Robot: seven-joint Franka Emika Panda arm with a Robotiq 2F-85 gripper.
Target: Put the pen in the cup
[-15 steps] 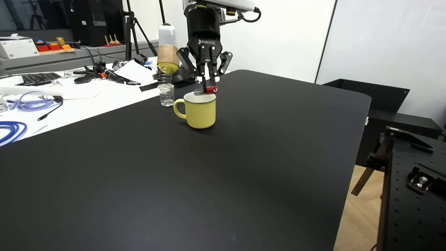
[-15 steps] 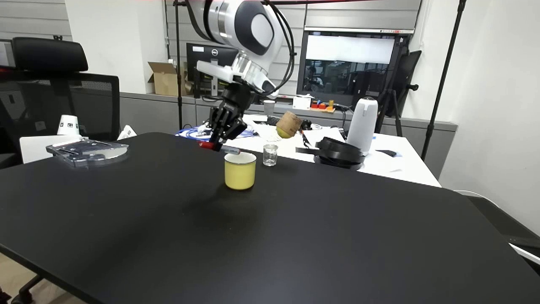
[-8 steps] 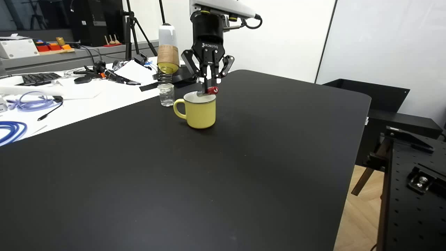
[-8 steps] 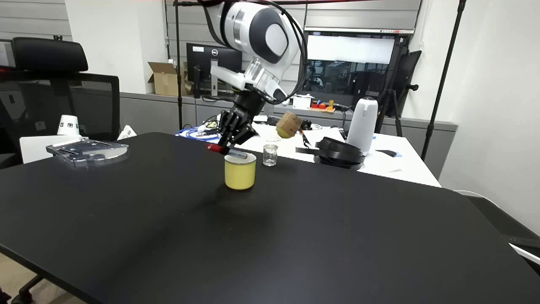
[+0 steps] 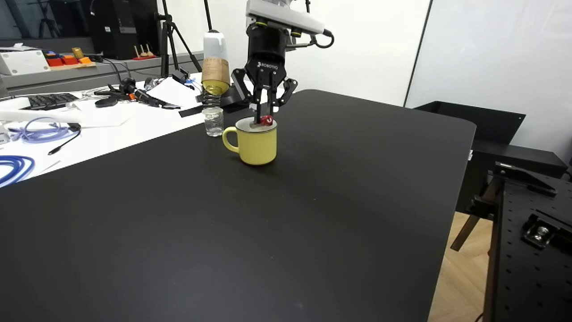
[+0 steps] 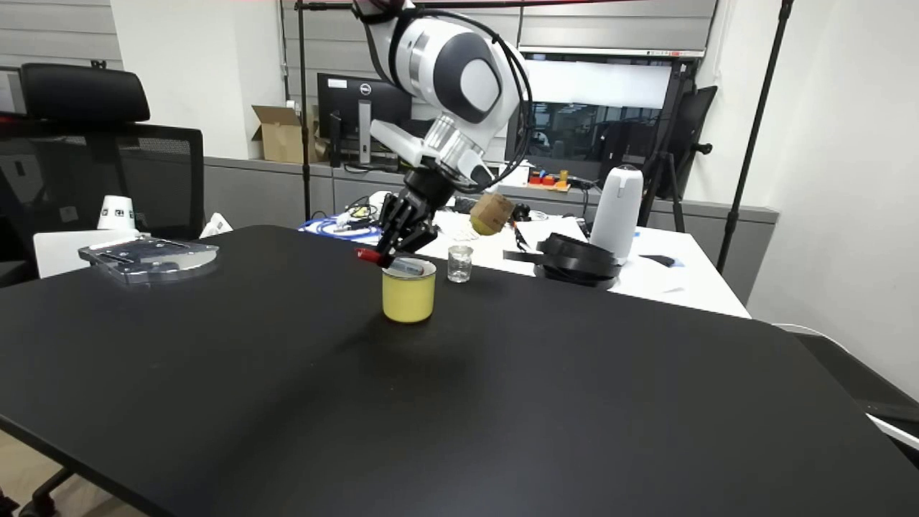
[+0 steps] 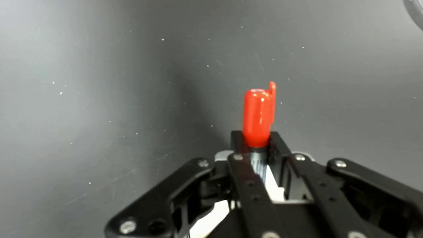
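Note:
The pen has a red cap (image 5: 267,120) and a greyish body (image 6: 407,266). My gripper (image 6: 388,260) is shut on the pen just behind the cap; the wrist view shows both fingers (image 7: 254,142) pressed on its sides, with the red cap (image 7: 257,115) sticking out past them. The cup is a yellow mug (image 5: 257,145), upright on the black table; it also shows in an exterior view (image 6: 408,298). The pen is slightly tilted. Its body end lies at the mug's mouth, and the red cap sticks out beyond the rim. Whether pen and rim touch cannot be told.
A small clear glass jar (image 6: 459,263) stands close to the mug. The mug's handle (image 5: 229,138) points toward the jar side. A white desk with cables (image 5: 49,132) adjoins the table. A clear acrylic plate (image 6: 151,257) lies at a table edge.
My gripper has moved over the mug and lower, carrying the pen. The pen's body end has sunk from above the rim to the mug's mouth. The mug has not moved.

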